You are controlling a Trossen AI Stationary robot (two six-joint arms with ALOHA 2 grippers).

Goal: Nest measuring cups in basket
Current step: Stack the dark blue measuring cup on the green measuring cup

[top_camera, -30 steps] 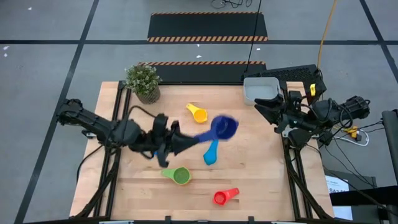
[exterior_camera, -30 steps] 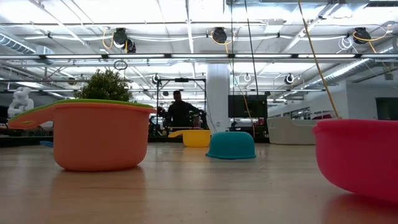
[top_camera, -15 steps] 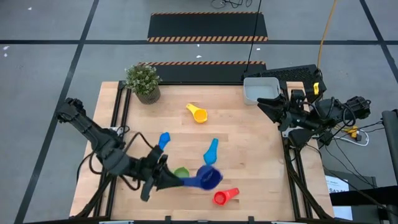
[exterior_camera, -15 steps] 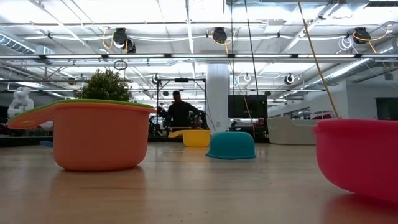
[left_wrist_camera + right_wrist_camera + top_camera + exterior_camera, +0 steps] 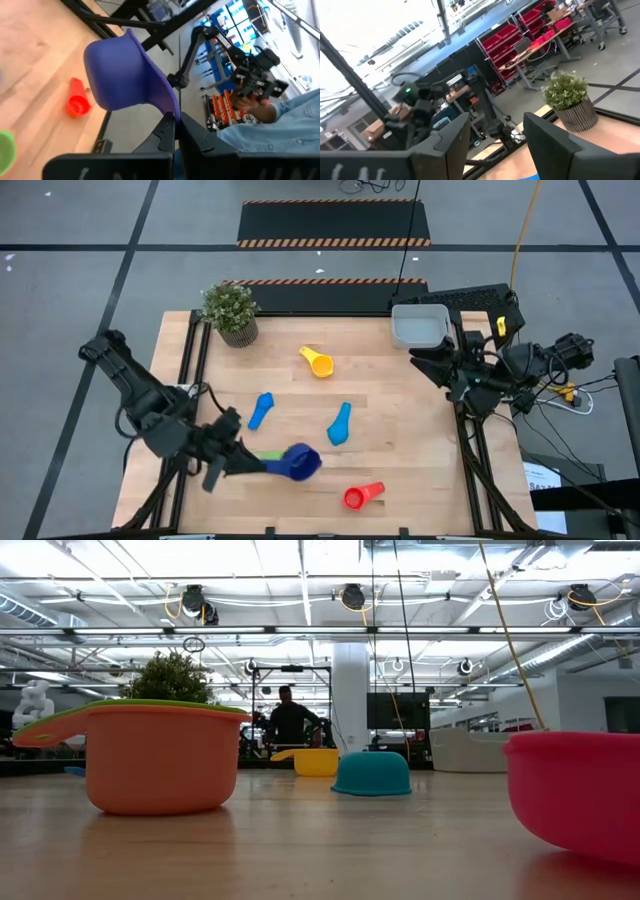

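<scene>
Cups: six lie loose, a seventh, the dark blue cup [image 5: 298, 462], clamped in the left hand [image 5: 250, 464].

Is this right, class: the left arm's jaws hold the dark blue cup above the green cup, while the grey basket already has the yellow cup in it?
Not quite. The high view shows the yellow cup lying on the table, outside the basket. The rest stands: the left gripper holds the dark blue cup over the green cup.

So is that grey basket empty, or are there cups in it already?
Empty, as far as the high view shows: the basket has a bare grey floor, and the yellow cup and red cup lie out on the table.
</scene>
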